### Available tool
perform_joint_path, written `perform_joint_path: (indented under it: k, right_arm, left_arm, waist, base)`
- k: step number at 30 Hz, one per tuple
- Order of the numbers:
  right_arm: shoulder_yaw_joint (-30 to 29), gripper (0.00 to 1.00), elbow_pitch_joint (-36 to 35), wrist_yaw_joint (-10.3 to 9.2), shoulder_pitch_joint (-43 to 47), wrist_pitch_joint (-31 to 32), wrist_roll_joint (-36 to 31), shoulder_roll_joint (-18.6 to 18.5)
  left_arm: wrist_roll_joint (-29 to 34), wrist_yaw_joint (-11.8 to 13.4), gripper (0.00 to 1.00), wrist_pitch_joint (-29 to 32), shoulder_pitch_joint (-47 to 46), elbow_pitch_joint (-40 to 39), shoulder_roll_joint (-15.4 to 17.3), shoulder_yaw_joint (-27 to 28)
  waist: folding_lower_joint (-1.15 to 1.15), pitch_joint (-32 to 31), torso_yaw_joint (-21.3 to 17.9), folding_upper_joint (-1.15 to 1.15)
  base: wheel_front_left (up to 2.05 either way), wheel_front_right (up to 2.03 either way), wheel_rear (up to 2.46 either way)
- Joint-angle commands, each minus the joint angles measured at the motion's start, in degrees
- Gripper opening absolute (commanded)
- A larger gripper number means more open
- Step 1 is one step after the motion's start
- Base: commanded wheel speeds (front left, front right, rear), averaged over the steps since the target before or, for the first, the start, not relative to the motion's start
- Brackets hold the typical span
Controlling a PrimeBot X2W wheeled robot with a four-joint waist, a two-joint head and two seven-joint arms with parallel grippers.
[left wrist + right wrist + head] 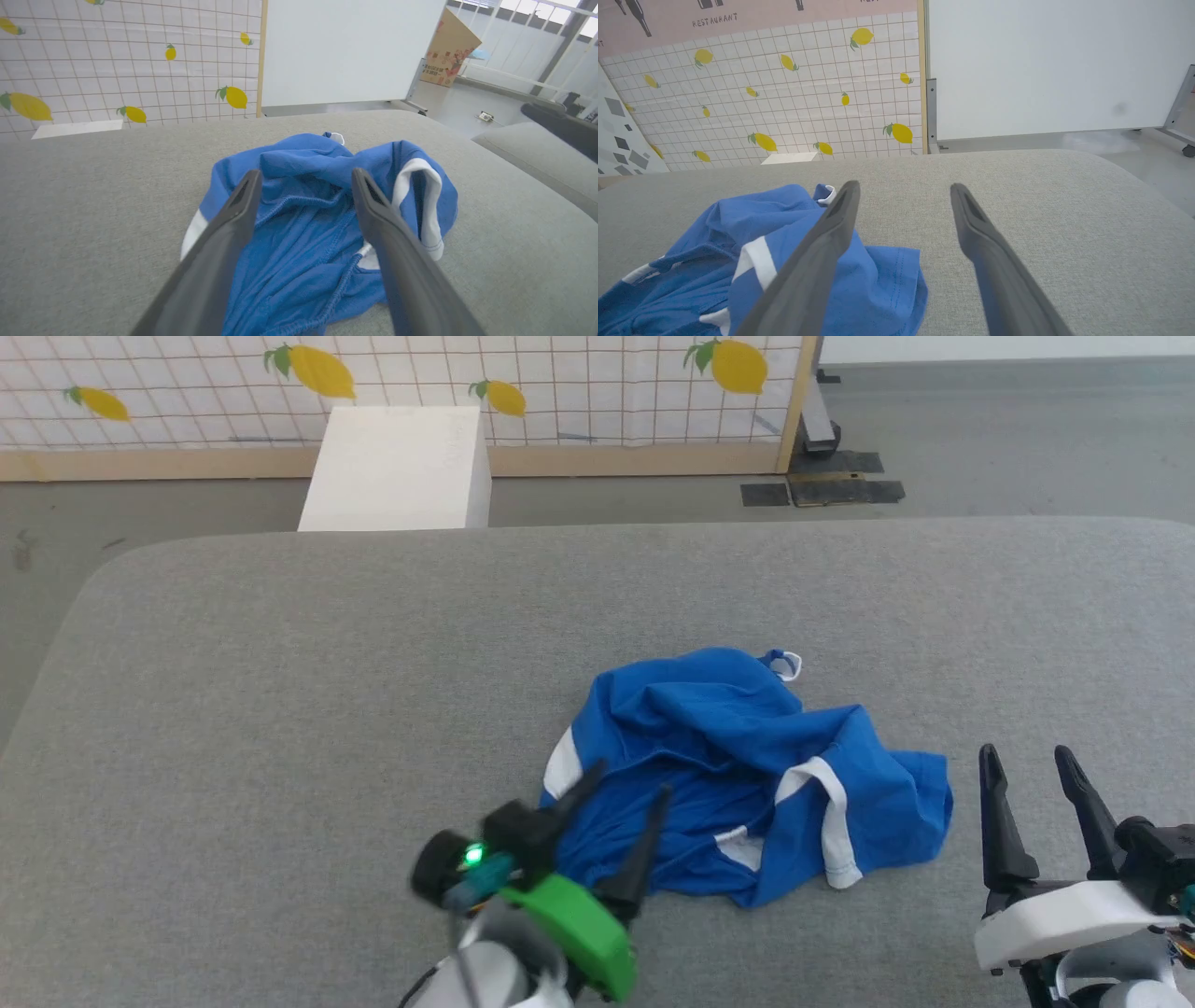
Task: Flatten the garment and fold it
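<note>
A grey padded surface (280,663) with rounded corners spread ahead of both grippers; beyond its far edge lay grey floor (1008,429), a white block (397,467), a lemon-printed tiled screen (597,392) and, to the screen's right, a white board (345,51). The garment (728,775) lay crumpled in a heap on the surface, so its facing could not be told. Its longer span ran sideways, from the left gripper (631,778) toward the right gripper (1025,752); a white-edged loop (786,665) poked out at its far end, away from both. The left gripper's fingers stood apart over the heap's nearest edge; contact could not be told. The right gripper's fingers were also spread, empty, with the heap just left of them and a plain blue end nearest.
</note>
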Motion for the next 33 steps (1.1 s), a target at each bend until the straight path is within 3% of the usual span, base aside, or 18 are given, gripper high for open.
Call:
perform_joint_path:
  k: [1,5,9,18,19,20,21,22,30,33]
  right_arm:
    - [0.20,1.00,-0.08,-0.08,-0.51,-0.35,0.32,0.03]
    - [1.14,1.00,-0.58,-0.08,-1.16,-0.03,0.50,0.03]
    - [2.04,1.00,-0.75,-0.08,-1.54,-0.03,0.73,0.03]
    - [2.58,1.00,-0.24,-0.08,-1.76,-0.41,1.11,0.03]
    - [2.57,1.00,-0.18,-0.08,-1.89,-0.49,1.17,0.03]
    - [2.58,1.00,-0.12,-0.08,-1.99,-0.55,1.19,0.03]
    - [2.56,1.00,-0.06,-0.08,-2.11,-0.64,1.28,0.03]
    - [2.55,1.00,-0.03,-0.08,-2.20,-0.72,1.37,0.03]
    - [2.70,1.00,0.12,-0.08,-2.76,-0.96,1.69,0.03]
    - [2.54,1.00,0.35,-0.08,-2.93,-1.01,1.80,0.03]
  left_arm:
    - [-0.93,-0.28,1.00,1.41,-2.80,1.73,-0.07,-2.09]
    - [-2.23,-0.38,1.00,8.79,-8.94,9.25,-0.07,-9.02]
    - [-3.94,-0.26,1.00,15.40,-13.81,14.28,-0.07,-12.42]
    - [-8.14,-0.25,1.00,25.94,-19.94,18.82,-0.07,-19.02]
    - [-8.48,-0.25,0.87,26.35,-20.55,18.96,-0.07,-19.59]
    - [-8.74,-0.26,0.49,26.63,-20.98,19.09,-0.07,-20.04]
    - [-8.88,-0.27,0.31,26.82,-21.55,19.21,-0.07,-20.65]
    - [-9.12,-0.27,0.01,26.95,-21.92,19.31,-0.07,-21.05]
    - [-11.82,-0.37,0.00,27.55,-24.22,20.06,-0.07,-24.52]
    - [-12.90,-0.13,0.00,23.90,-24.83,19.40,-0.07,-23.36]
  waist:
    - [0.00,0.33,-0.52,0.00]
    - [0.00,0.93,-1.75,0.00]
    - [0.00,1.71,-3.02,0.00]
    - [0.00,2.88,-4.75,0.00]
    - [0.00,3.05,-4.87,0.00]
    - [0.00,3.16,-4.96,0.00]
    - [0.00,3.30,-5.03,0.00]
    - [0.00,3.42,-5.07,0.00]
    - [0.00,4.07,-4.66,0.00]
    - [0.00,4.01,-4.13,0.00]
  base:
    - [0.00,0.00,0.00]
    - [0.00,0.00,0.00]
    - [0.00,0.00,0.00]
    - [0.00,0.00,0.00]
    - [0.00,0.00,0.00]
    - [0.00,0.00,0.00]
    - [0.00,0.00,0.00]
    - [0.00,0.00,0.00]
    - [0.00,0.00,0.00]
    - [0.00,0.00,0.00]
